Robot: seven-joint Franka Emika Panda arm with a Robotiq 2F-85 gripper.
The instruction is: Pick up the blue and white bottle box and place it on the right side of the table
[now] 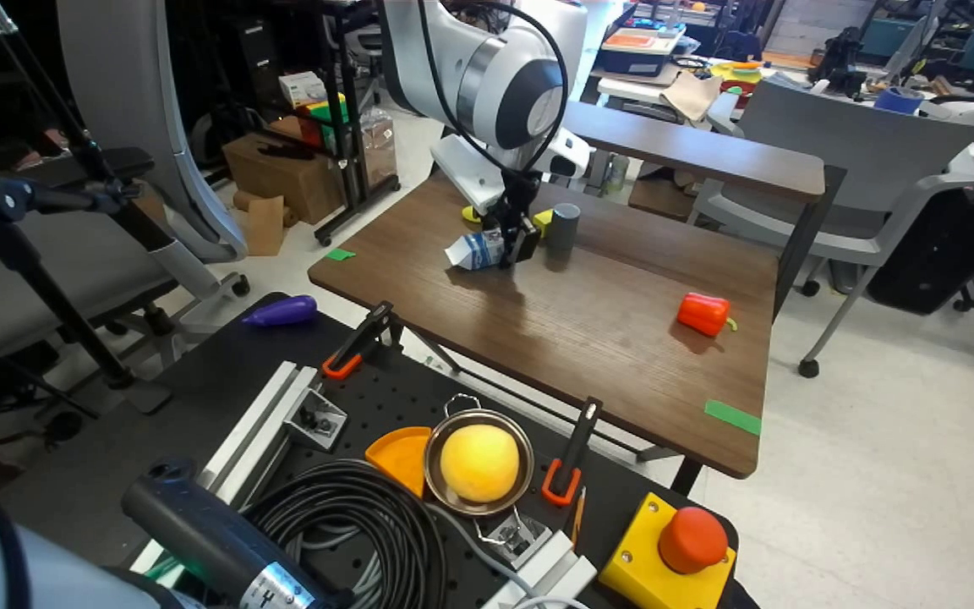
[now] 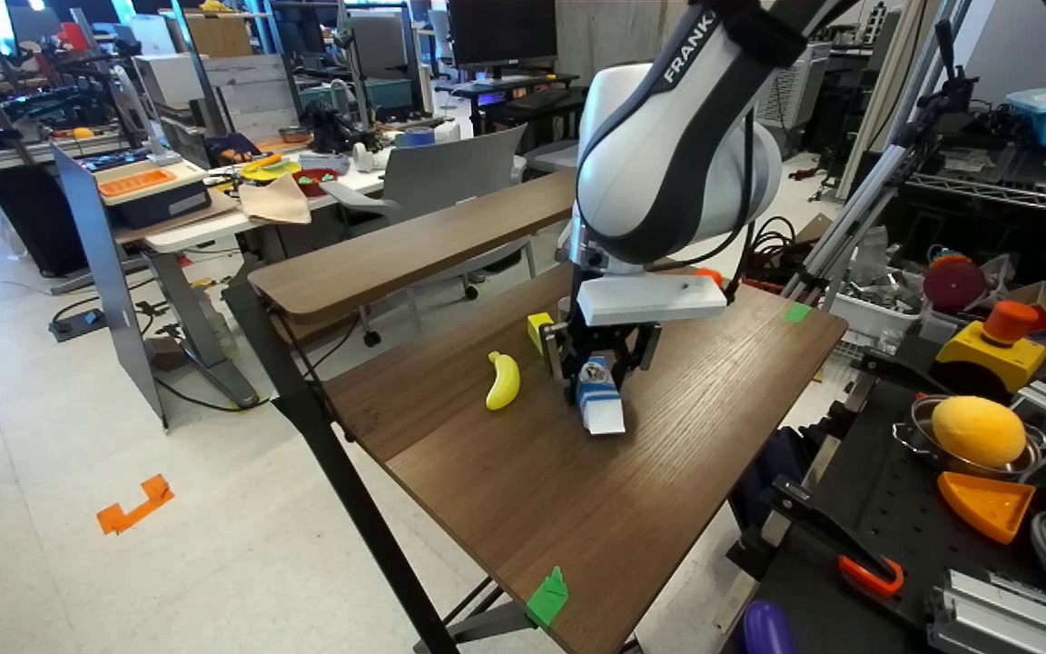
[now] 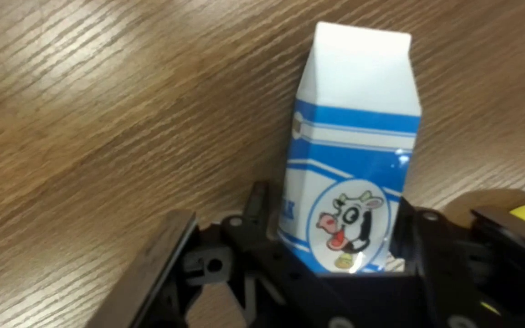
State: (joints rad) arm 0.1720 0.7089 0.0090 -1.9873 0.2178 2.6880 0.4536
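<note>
The blue and white bottle box is a milk carton with a cow picture, lying on its side. It shows in both exterior views at the brown table. My gripper has its fingers on both sides of the box's lower end, also in the exterior views. The right finger is against the box's edge. A dark strip lies between the left finger and the box, so I cannot tell whether they touch. Contact between box and table is unclear.
A yellow banana, a yellow block and a grey cup stand close to the gripper. A red-orange pepper lies toward the table's other end. A raised shelf runs along one long edge. Green tape marks the table's corners.
</note>
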